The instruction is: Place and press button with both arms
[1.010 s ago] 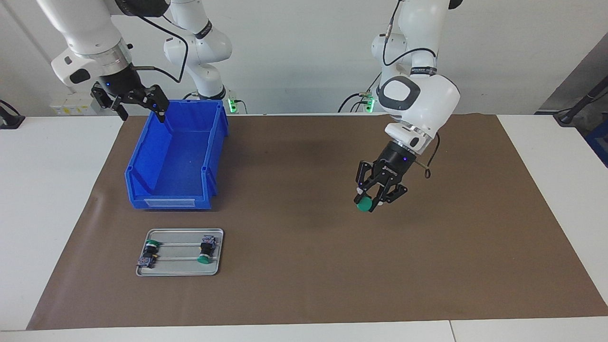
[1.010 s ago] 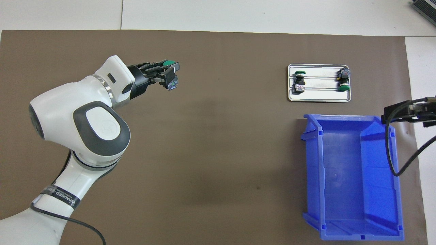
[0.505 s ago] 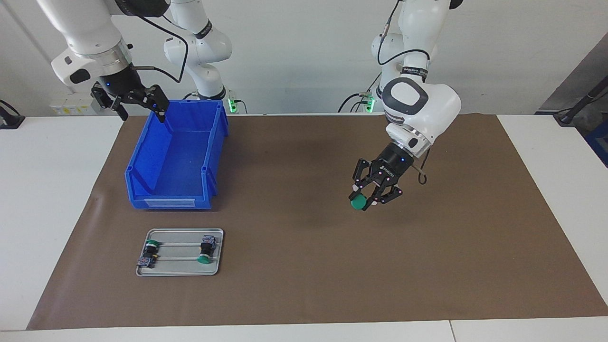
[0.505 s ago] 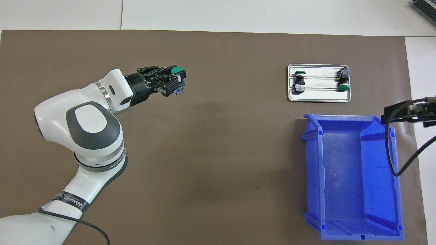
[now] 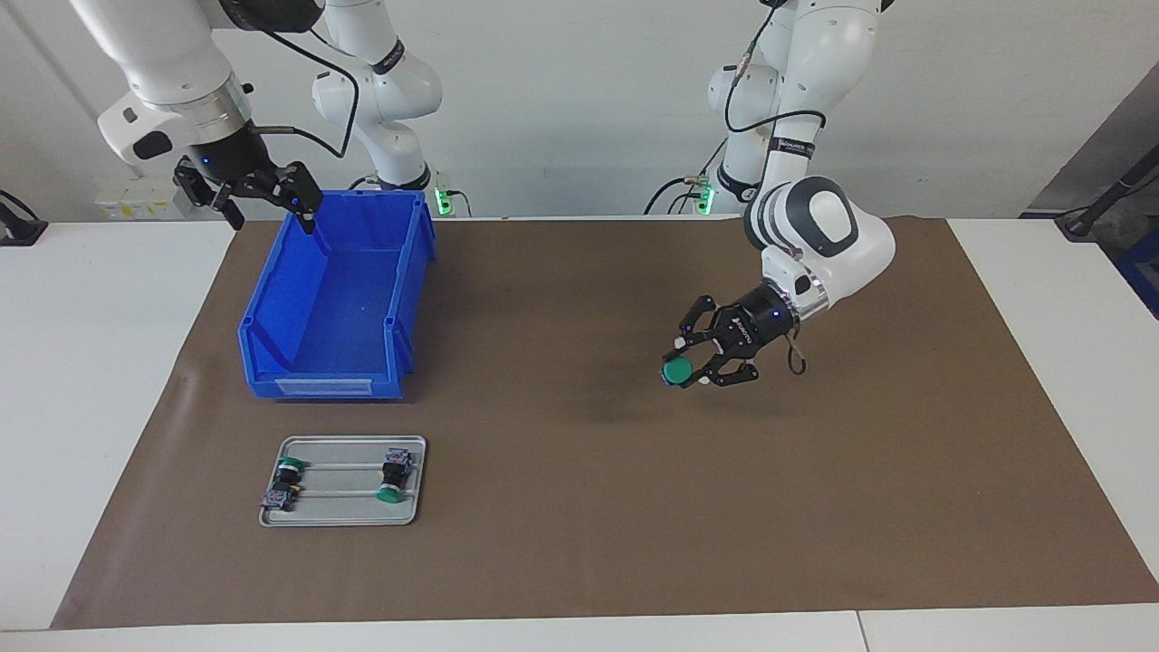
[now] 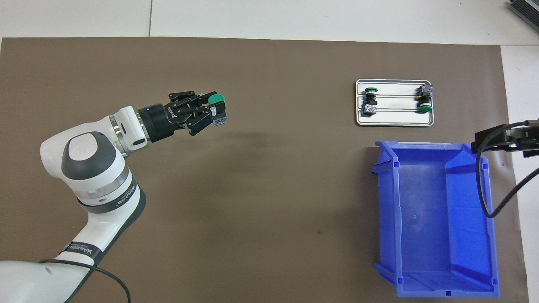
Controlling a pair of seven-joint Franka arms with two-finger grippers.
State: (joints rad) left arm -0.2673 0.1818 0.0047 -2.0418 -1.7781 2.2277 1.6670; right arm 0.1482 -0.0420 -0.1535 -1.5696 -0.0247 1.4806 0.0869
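Observation:
My left gripper hangs above the brown mat, shut on the button. The button lies on its side in the grip, green cap pointing away from the robots, blue-grey base toward them. The wrist is turned nearly level, pointing toward the right arm's end of the table. My right gripper waits open, raised over the blue bin's wall at its own end of the table.
A blue bin stands at the right arm's end. Farther from the robots than the bin, a grey metal tray holds two more green-capped switches.
The left arm swung its wrist from pointing down to nearly level, carrying the button a little toward the right arm's end and slightly lower. The right arm has not moved.

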